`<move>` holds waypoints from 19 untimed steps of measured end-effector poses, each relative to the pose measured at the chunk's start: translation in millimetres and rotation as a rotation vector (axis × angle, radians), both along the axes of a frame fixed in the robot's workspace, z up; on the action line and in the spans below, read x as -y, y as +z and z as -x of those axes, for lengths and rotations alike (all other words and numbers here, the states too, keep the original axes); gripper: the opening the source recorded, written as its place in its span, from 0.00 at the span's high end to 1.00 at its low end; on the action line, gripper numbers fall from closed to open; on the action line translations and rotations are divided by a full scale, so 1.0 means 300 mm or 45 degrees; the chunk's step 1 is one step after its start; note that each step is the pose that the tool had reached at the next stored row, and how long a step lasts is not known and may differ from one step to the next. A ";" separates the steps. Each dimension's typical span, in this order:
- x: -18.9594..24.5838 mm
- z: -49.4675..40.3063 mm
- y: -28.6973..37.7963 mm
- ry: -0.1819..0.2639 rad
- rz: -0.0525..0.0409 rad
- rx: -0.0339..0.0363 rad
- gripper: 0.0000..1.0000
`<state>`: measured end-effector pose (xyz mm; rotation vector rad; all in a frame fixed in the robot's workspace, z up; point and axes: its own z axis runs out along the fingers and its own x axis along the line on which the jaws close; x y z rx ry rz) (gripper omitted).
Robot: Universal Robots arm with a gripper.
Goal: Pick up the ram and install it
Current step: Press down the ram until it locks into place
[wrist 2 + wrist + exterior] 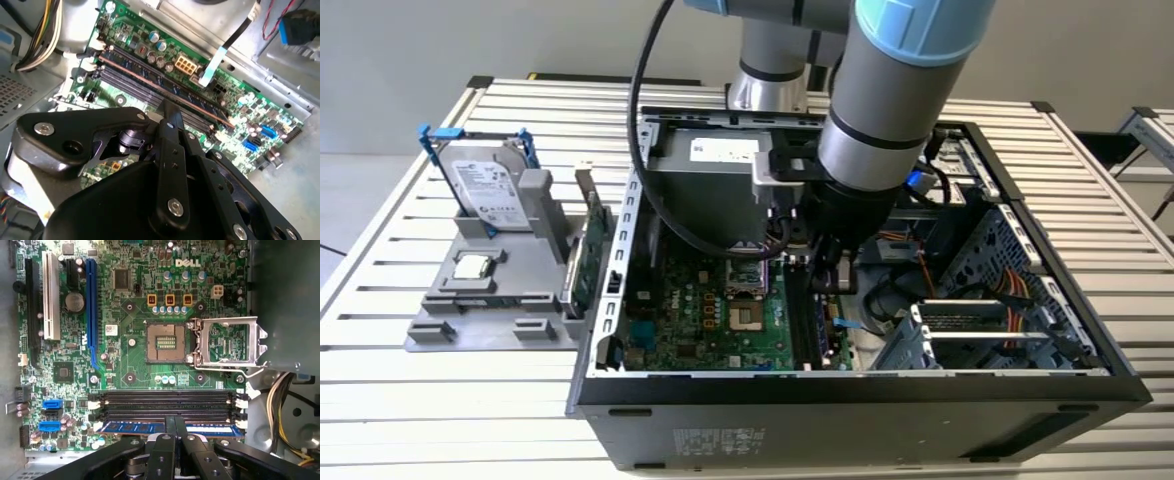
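The ram (130, 427) is a thin blue stick standing in the memory slot farthest from the processor socket; in the second wrist view the ram (145, 77) runs as a long narrow strip along the board's edge. My gripper (175, 421) sits over the stick's middle, fingers drawn together on its top edge. The second wrist view has the gripper (169, 107) down at the row of slots. In the exterior view the gripper (825, 278) reaches deep into the open computer case (854, 385), right of the processor socket.
An open processor socket (165, 342) lies beyond the three free memory slots (165, 402). Yellow and black cables (285, 405) hang beside the slots. Outside the case, a grey holder (494, 320) carries a hard drive (494, 190), a processor chip (474, 266) and a green expansion card (594, 250).
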<state>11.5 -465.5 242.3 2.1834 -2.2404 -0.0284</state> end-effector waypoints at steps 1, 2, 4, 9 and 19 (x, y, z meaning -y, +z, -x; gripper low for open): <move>0.000 -0.007 0.000 0.001 0.000 -0.0011 1.00; 0.000 -0.011 0.000 0.003 0.000 -0.0013 1.00; -0.001 -0.012 -0.001 0.005 0.000 -0.0013 1.00; -0.001 -0.013 -0.027 0.007 0.000 -0.0014 1.00; -0.001 -0.016 -0.076 0.008 0.001 -0.0017 1.00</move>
